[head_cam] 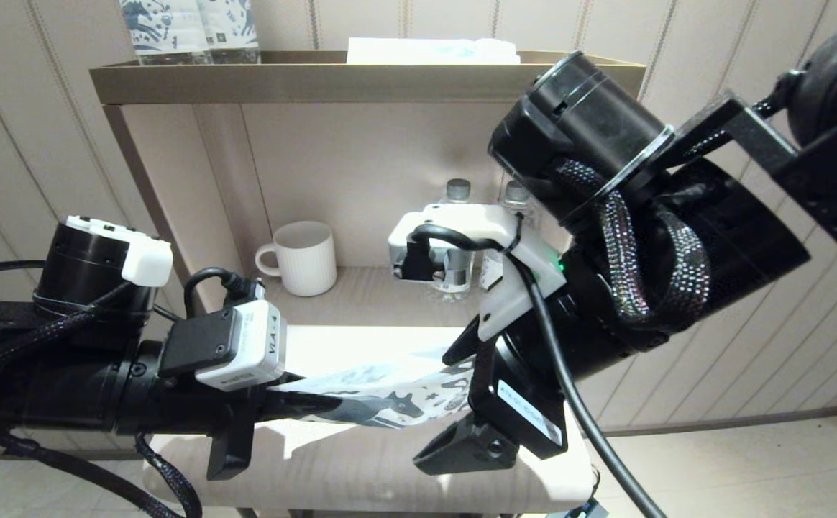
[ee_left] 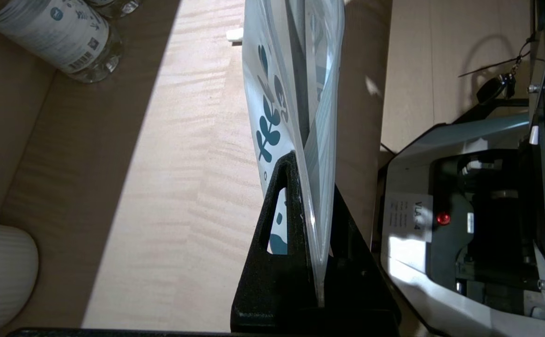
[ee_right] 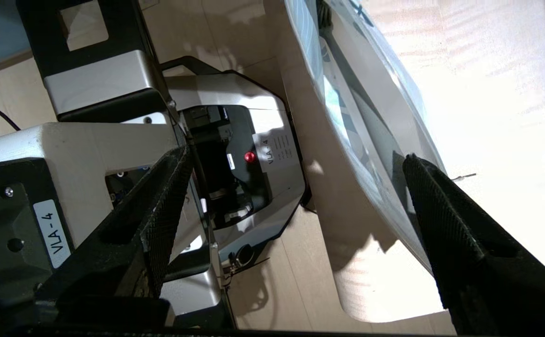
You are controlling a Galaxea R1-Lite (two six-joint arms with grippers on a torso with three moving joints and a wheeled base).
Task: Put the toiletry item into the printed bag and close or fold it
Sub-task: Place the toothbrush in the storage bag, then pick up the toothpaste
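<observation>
The flat white paper-like pouch printed with a dark blue horse and leaves (head_cam: 382, 403) hangs above the front part of the pale wood bench (head_cam: 361, 475), held edge-up and stretching between the two arms. A slim dark line runs inside it in the right wrist view; whether that is the toothbrush cannot be told. The left gripper (ee_left: 307, 206) has its black fingers (ee_left: 272, 243) pressed shut on one end of the pouch. The right gripper (ee_right: 296, 187) stands at the other end with its fingers spread wide, one finger (ee_right: 445, 220) just beside the pouch's face, the other well apart. Toward the back edge stand a ribbed white mug (head_cam: 303, 257) and clear water bottles (head_cam: 456, 237), with open surface between them and the pouch.
</observation>
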